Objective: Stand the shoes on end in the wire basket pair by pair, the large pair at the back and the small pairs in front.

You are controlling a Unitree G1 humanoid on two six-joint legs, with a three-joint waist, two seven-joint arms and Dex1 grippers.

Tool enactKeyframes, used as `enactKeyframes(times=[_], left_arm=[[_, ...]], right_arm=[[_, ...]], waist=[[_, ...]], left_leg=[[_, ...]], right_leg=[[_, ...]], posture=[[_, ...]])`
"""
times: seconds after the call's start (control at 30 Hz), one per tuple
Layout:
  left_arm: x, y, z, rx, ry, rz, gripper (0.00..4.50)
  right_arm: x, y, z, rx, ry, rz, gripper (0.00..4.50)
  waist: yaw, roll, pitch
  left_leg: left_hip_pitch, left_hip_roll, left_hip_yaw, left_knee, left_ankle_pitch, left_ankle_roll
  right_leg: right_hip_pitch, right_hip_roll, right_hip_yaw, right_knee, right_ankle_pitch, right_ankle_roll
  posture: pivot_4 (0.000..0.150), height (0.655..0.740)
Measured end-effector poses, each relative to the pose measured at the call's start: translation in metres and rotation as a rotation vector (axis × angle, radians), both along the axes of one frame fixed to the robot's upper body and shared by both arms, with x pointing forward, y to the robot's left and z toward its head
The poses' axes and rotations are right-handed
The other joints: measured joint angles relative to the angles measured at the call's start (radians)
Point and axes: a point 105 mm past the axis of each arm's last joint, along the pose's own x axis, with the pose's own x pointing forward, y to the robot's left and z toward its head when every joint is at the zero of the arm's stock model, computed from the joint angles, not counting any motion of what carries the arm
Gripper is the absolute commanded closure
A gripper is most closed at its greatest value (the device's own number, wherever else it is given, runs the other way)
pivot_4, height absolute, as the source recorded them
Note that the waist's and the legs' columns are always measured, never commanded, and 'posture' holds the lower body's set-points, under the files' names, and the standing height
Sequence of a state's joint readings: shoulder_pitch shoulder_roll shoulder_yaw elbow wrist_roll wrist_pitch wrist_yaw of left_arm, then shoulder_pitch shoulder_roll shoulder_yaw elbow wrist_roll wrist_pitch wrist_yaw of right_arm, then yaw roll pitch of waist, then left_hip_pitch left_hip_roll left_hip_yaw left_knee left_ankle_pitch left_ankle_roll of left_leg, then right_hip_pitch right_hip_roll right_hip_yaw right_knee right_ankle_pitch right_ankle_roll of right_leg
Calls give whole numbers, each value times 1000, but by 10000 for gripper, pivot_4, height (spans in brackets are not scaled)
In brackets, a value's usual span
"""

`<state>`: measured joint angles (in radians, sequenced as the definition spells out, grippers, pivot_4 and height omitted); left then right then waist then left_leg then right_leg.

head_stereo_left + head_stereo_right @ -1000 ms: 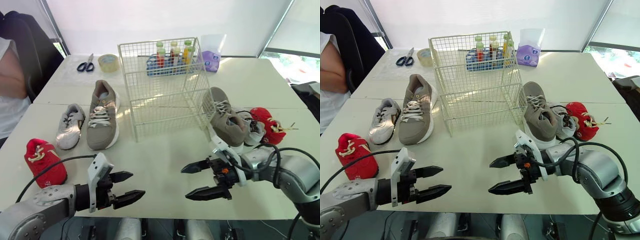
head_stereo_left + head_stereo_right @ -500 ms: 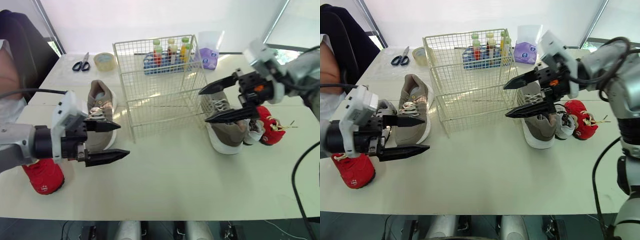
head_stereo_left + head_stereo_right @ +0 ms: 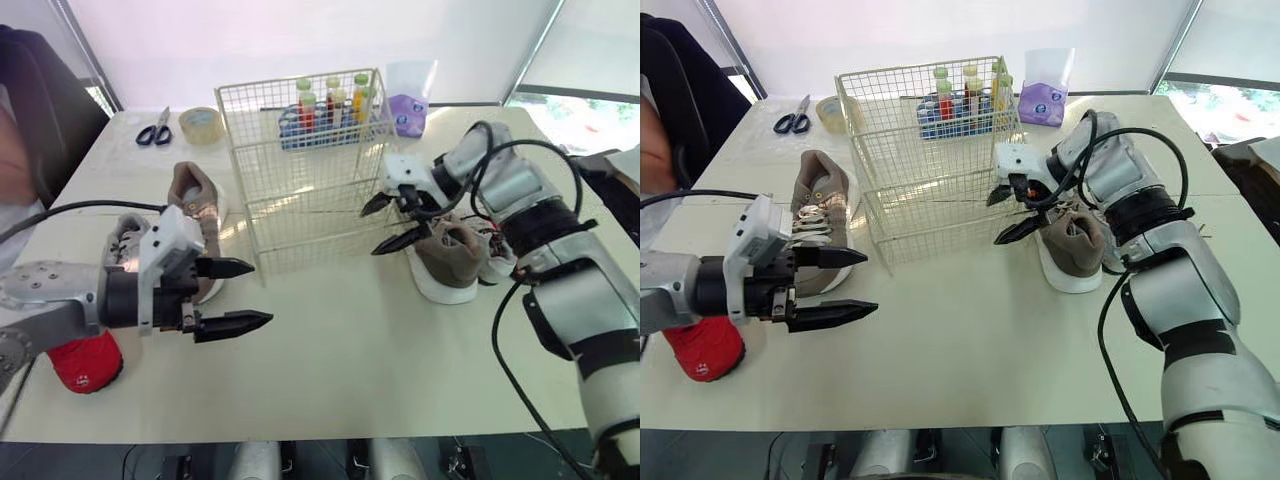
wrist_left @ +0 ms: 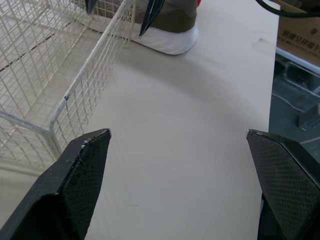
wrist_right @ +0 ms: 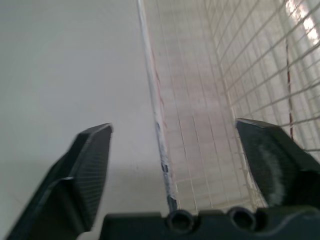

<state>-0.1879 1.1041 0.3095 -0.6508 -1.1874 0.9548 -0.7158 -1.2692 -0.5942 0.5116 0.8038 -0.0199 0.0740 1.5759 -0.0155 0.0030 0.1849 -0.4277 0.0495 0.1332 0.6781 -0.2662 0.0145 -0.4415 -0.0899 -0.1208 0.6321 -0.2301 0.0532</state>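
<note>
Hovering left gripper (image 3: 258, 293): my fingers are spread wide, holding nothing.
Right gripper (image 3: 370, 232): my fingers are spread too, just beside the wire basket (image 3: 300, 150), near the big brown shoe (image 3: 447, 258).
Shoes (image 3: 192, 192): all on the table (image 3: 340, 350), outside the basket.

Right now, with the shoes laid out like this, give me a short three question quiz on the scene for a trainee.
1. True or false: a shoe already stands in the wire basket.
2. The right gripper is: A open, at the basket's edge beside the big grey shoe; B shut on that shoe; C down inside the basket.
3. What does the left gripper hold?
Key: 1 false, the basket holds no shoes. 2 A. 3 nothing; it is open above the table.
</note>
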Motion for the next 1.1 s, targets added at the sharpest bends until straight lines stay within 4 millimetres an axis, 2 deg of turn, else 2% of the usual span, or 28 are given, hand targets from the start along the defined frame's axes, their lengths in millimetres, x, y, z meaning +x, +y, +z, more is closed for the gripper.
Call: enactKeyframes(times=[0.13,0.17,0.4,0.57,0.67,0.77,0.9,1.1], left_arm=[[1,1,-3,-13,7,21,0],[2,1,-3,-16,7,25,0],[3,-1,-4,-32,-4,34,0],[4,-2,-5,-33,-9,39,0],[4,-3,-6,-41,-7,36,0],[3,-6,-8,-48,-5,31,0],[5,-5,-9,-40,-9,40,0],[5,-9,-13,-45,4,19,0]], right_arm=[[4,2,0,-35,-20,16,40313],[4,2,-1,-42,-22,23,44702],[5,8,1,-25,-45,23,44702],[-3,6,10,10,-64,-5,44702],[-17,6,10,22,-72,-32,44702],[-35,11,0,40,-61,-58,44702],[-55,18,-4,56,-78,-88,44702],[-73,33,-10,105,-80,-124,44702]], waist=[[-1,0,0],[-2,0,0],[-3,0,0],[3,0,0],[4,0,0],[3,0,0],[2,0,0],[2,-1,-1]], left_leg=[[1,0,0,1,0,0],[1,1,0,2,0,0],[2,1,0,2,1,-2],[1,1,0,2,1,-2],[1,1,-1,2,1,-2],[1,1,-1,2,1,-2],[1,1,0,2,1,-2],[1,1,0,2,1,-2]], right_leg=[[0,1,1,1,0,0],[1,1,1,1,0,0],[0,1,2,4,1,-1],[0,1,1,4,1,-1],[0,1,1,4,1,-1],[-1,1,1,4,1,-1],[-1,1,1,4,1,-1],[-1,1,1,4,1,-1]], posture=[[1500,7400],[1500,7400],[1500,7400],[1500,7400],[1500,7400],[1500,7400],[1500,7400],[1500,7400]])
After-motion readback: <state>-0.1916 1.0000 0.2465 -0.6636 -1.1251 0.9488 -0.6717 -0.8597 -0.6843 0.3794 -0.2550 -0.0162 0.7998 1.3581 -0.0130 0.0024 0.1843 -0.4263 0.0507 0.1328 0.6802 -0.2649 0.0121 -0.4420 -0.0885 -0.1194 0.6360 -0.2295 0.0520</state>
